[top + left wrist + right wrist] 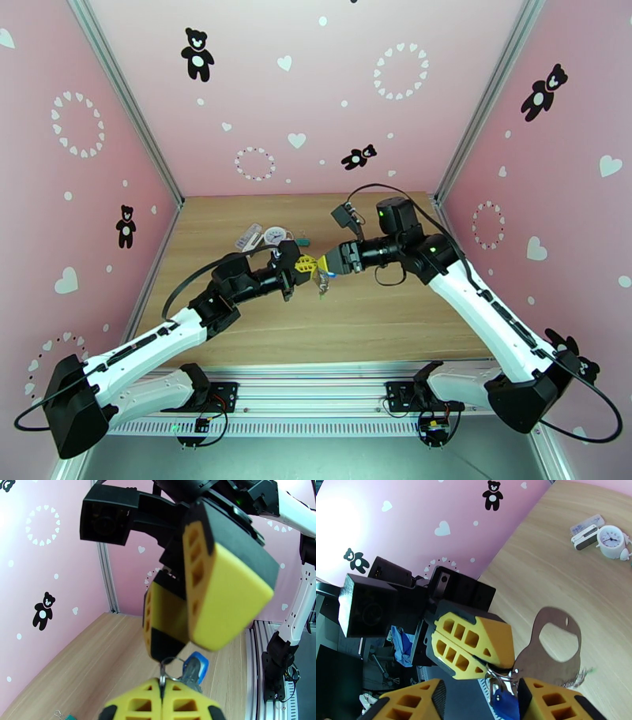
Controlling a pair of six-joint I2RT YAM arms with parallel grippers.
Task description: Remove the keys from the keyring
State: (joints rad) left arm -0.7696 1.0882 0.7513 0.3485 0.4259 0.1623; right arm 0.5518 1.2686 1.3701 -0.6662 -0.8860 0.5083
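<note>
Both grippers meet above the middle of the table. My left gripper (162, 689) is shut on a small metal ring (162, 676) of the keyring, pinching it at the fingertips. The grey metal tag (553, 645) hangs below that ring, swinging and blurred. A blue-headed key (502, 702) dangles from the rings, between the fingers of my right gripper (480, 687). Its jaws stand apart around the key, and the key sits close to the right finger (553, 701). From above, the left gripper (304, 267) and right gripper (326, 264) nearly touch, with the keyring (322, 286) hanging under them.
A round white clock (275, 235) and a small pale case (249, 235) lie on the wooden table (379, 316) behind the left arm, next to a teal clip (300, 235). Pink walls close in three sides.
</note>
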